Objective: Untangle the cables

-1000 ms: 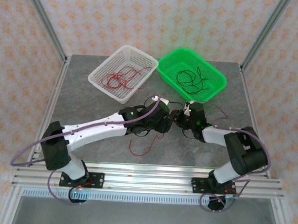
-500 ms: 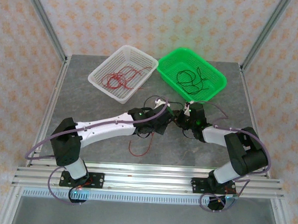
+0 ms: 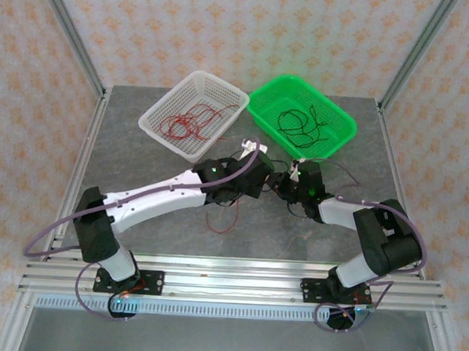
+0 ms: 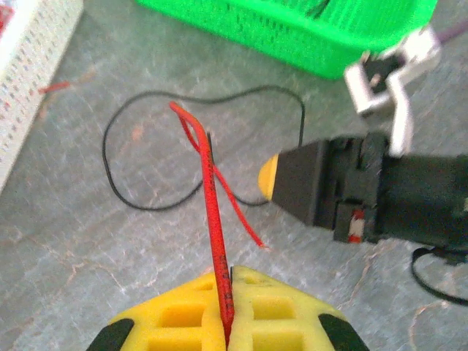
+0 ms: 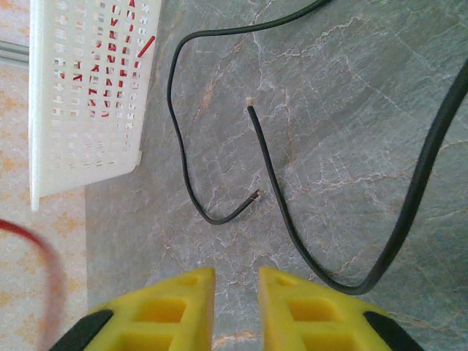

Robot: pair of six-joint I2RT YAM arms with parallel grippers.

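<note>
Closest, the left gripper (image 4: 228, 284) pinches a red cable (image 4: 210, 183), its lower end hidden between the pads (image 4: 274, 307). The right gripper (image 5: 236, 285) stands slightly parted and empty above black cables (image 5: 272, 175) that run off frame. Beyond sit a white basket (image 5: 80, 175) and a green basket (image 4: 278, 40).

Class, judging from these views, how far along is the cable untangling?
Done: red cables lie in the white basket, black cables in the green basket. In hand: the left end effector is shut on a red cable. Left: loose black cables on the table near the open right end effector.
</note>
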